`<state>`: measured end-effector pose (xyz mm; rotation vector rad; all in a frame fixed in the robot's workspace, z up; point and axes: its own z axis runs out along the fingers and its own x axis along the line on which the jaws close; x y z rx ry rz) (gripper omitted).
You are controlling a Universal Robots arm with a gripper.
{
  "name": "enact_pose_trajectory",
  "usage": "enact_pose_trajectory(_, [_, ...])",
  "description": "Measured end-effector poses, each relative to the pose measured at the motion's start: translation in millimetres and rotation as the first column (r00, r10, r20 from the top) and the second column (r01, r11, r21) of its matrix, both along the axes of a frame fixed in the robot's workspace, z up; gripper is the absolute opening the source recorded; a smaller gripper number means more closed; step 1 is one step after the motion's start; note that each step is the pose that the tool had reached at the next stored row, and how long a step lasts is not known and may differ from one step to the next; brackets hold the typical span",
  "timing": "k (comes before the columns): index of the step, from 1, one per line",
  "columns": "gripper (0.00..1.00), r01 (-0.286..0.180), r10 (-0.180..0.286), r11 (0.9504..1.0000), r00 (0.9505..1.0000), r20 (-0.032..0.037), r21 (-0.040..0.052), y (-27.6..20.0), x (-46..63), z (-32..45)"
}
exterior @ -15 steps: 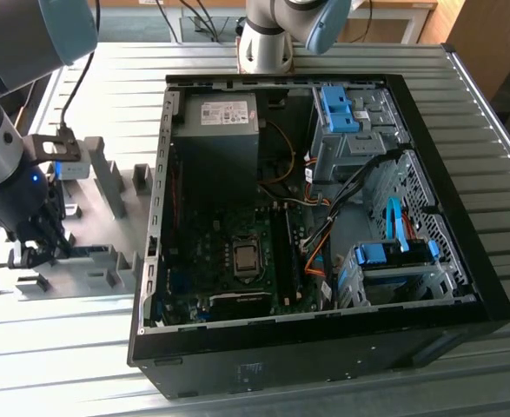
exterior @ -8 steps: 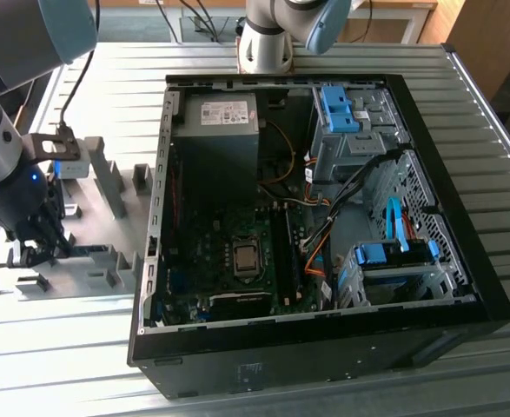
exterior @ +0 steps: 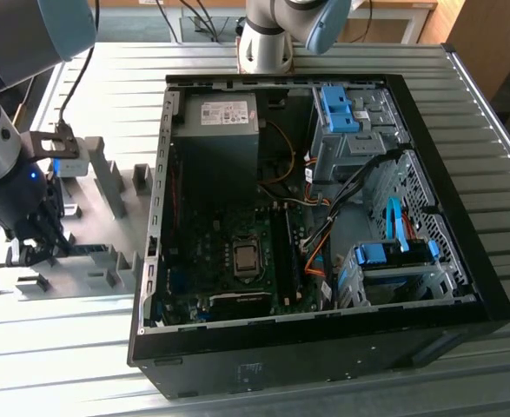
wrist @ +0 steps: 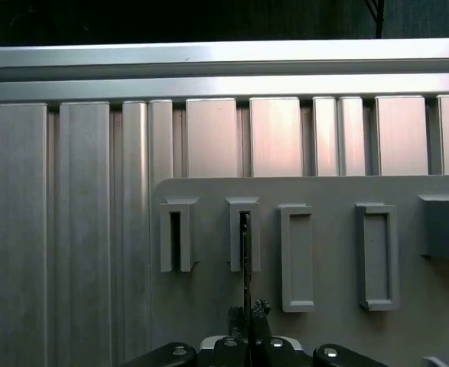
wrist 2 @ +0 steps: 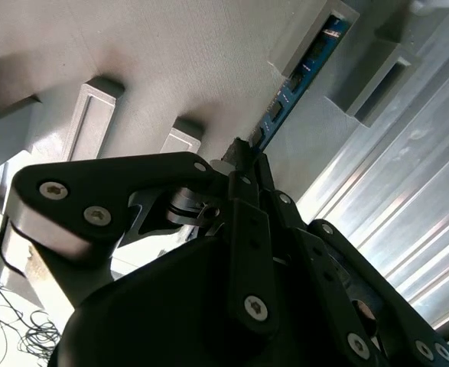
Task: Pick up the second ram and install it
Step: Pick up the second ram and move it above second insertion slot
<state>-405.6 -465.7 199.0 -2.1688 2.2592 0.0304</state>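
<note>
Over at the exterior view's left, the robot's black gripper is down on the grey holder plate with upright slotted blocks, which lies on the ribbed aluminium desk just beside the open black computer case. The second ram, a long thin blue circuit-board stick with dark chips, stands on edge in that holder, its far end tucked into one of the slotted blocks. In the second wrist view the gripper looks narrow, its two fingers drawn in against the near end of the stick, so I'd judge the grasp is made. In the first wrist view the second ram runs edge-on from the gripper into its slot, so it has not been lifted. The picking up is barely begun; the carry across to the green motherboard inside the case and the seating are all left to do
</note>
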Motion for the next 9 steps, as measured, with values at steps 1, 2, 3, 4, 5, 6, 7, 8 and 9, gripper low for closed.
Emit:
enact_pose_trajectory(1, [0.14, 0.000, 0.000, 1.0000, 1.0000, 0.0000, -0.0001, 0.0, 0.0, 0.1])
enact_pose_trajectory(2, [0.14, 0.000, 0.000, 1.0000, 1.0000, -0.0002, -0.0002, 0.0, 0.0, 0.3])
enact_pose_trajectory(3, [0.14, 0.000, 0.000, 1.0000, 1.0000, -0.0003, -0.0002, 0.0, 0.0, 0.4])
enact_pose_trajectory(4, [0.14, 0.000, 0.000, 1.0000, 1.0000, -0.0003, -0.0002, 0.0, 0.0, 0.5])
enact_pose_trajectory(5, [0.14, 0.000, 0.000, 1.0000, 1.0000, -0.0003, -0.0002, 0.0, 0.0, 0.5])
enact_pose_trajectory(6, [0.14, 0.000, 0.000, 1.0000, 1.0000, -0.0003, -0.0003, 0.0, 0.0, 0.8])
enact_pose_trajectory(7, [0.14, 0.000, 0.000, 1.0000, 1.0000, -0.0006, -0.0005, 0.0, 0.0, 1.3])
enact_pose_trajectory(8, [0.14, 0.000, 0.000, 1.0000, 1.0000, -0.0003, -0.0003, 0.0, 0.0, 1.4])
enact_pose_trajectory(9, [0.14, 0.000, 0.000, 1.0000, 1.0000, -0.0003, -0.0003, 0.0, 0.0, 1.8])
